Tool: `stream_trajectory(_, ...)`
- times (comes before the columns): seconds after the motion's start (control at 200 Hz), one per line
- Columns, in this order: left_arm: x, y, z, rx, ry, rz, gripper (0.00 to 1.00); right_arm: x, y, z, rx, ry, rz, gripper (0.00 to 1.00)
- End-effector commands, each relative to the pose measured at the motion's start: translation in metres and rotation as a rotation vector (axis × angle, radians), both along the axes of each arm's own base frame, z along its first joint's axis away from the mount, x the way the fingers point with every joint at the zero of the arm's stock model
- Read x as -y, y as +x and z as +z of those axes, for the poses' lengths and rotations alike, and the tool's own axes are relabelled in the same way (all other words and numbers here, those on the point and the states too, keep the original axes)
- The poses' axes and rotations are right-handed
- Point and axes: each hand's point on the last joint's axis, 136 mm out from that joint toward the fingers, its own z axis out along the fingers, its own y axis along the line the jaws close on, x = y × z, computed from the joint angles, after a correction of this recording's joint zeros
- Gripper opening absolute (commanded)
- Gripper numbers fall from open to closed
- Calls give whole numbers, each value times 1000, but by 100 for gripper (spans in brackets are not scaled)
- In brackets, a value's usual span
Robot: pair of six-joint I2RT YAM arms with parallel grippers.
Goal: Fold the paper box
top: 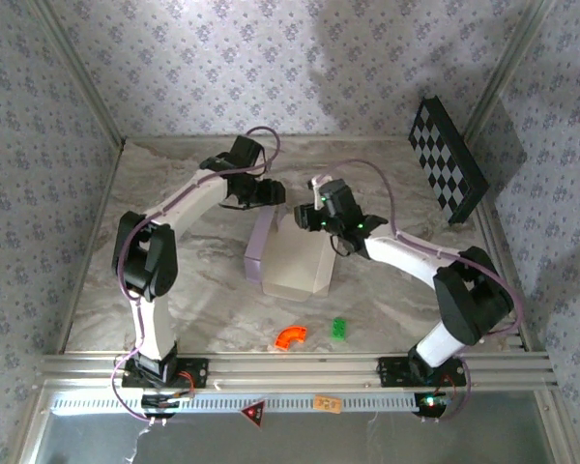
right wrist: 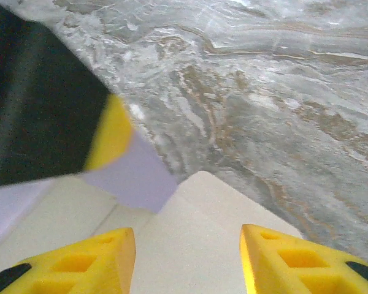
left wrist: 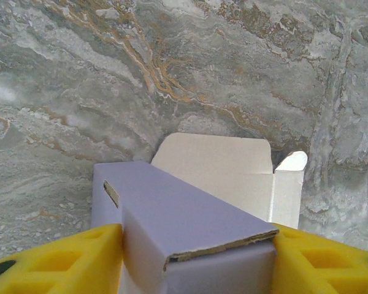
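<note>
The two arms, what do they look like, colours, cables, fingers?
The left arm and right arm have white links, black joints and a lilac cable running along each. The fingers are yellow, with square recesses. Small green lights glow near the right wrist.

Matt cardboard paper box (left wrist: 190, 214) on a seemingly polished marble-look table (left wrist: 172, 61).
</note>
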Motion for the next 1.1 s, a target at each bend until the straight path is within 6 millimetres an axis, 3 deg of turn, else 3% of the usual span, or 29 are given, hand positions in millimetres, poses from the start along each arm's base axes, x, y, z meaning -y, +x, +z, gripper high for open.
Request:
stream_trajectory(0.0, -4, -17, -4, -51, 9, -80, 58, 0, -1, 2, 24, 86, 159, 50)
stream_trajectory(0.18, 3, -23, -4, -69, -12, -151, 58, -22, -13, -7, 141, 156, 506, 53)
stream_trajectory(0.305, 4, -26, -6, -80, -20, -170, 57, -36, -11, -12, 213, 189, 622, 54)
stream_trajectory(0.585, 10, -35, -7, -105, -50, -227, 57, -53, 12, -26, 284, 343, 696, 52)
stream_trajectory(0.69, 11, -36, -6, -109, -55, -241, 57, -55, 18, -15, 332, 427, 721, 50)
stream_trajectory(0.944, 18, -38, -2, -113, -92, -265, 55, -66, 20, -10, 290, 491, 747, 40)
stream_trajectory(1.094, 21, -40, 0, -116, -108, -284, 54, -63, 13, -10, 290, 496, 729, 37)
